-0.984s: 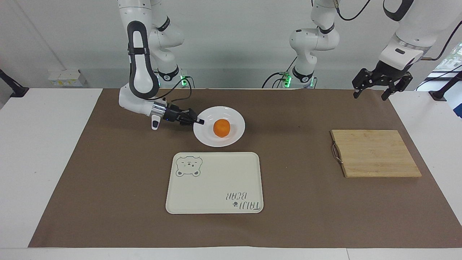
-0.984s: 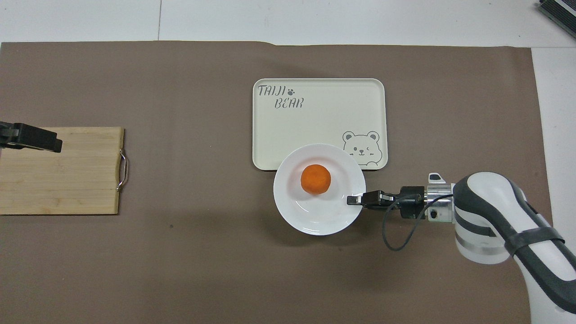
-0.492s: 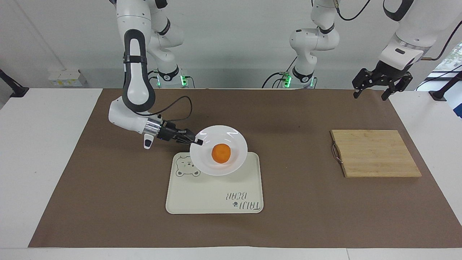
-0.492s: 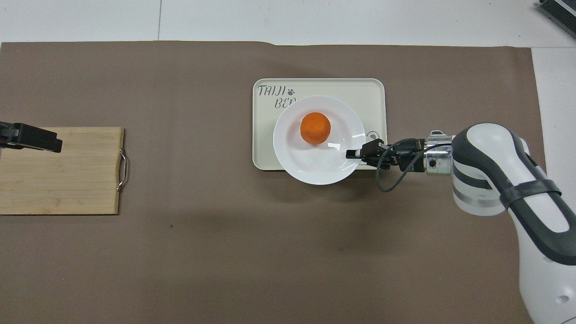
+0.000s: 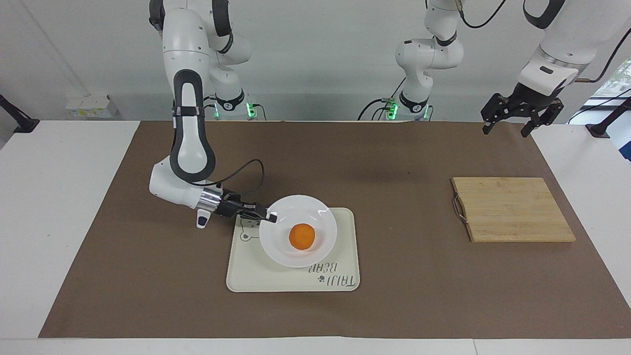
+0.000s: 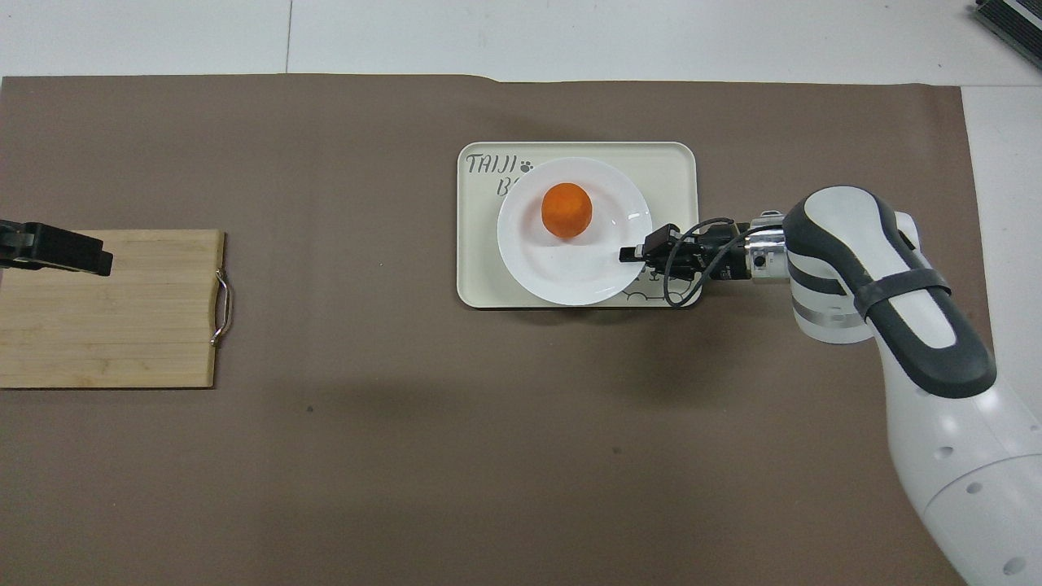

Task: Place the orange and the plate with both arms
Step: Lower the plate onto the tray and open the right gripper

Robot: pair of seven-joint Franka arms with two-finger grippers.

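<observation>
I have the left gripper [image 5: 516, 122] up in the air at the left arm's end of the table, over the wooden cutting board; its jaws are spread wide with nothing between them, and that arm is waiting. In the overhead view only its tip shows, over the wooden cutting board [image 6: 110, 309].

That board lies flat on the mat toward the left arm's end, its metal handle [image 5: 459, 207] facing the middle of the table, well apart from everything else.

My right arm reaches in low from its own end. The right gripper [image 5: 270, 217] is pinched onto the rim of the plate [image 5: 315, 212], fingertips pressed together on the edge toward the right arm's end.

The plate sits over the cream tray [image 5: 340, 246], covering most of the half of the tray that lies nearer the robots and hiding part of the bear drawing [image 5: 245, 235]; I cannot tell whether it rests on the tray or hangs just above it. The orange [image 5: 302, 236] lies in the plate, near its middle.

Farthest out is the tray's bare part, where the lettering [image 5: 335, 276] shows past the plate
</observation>
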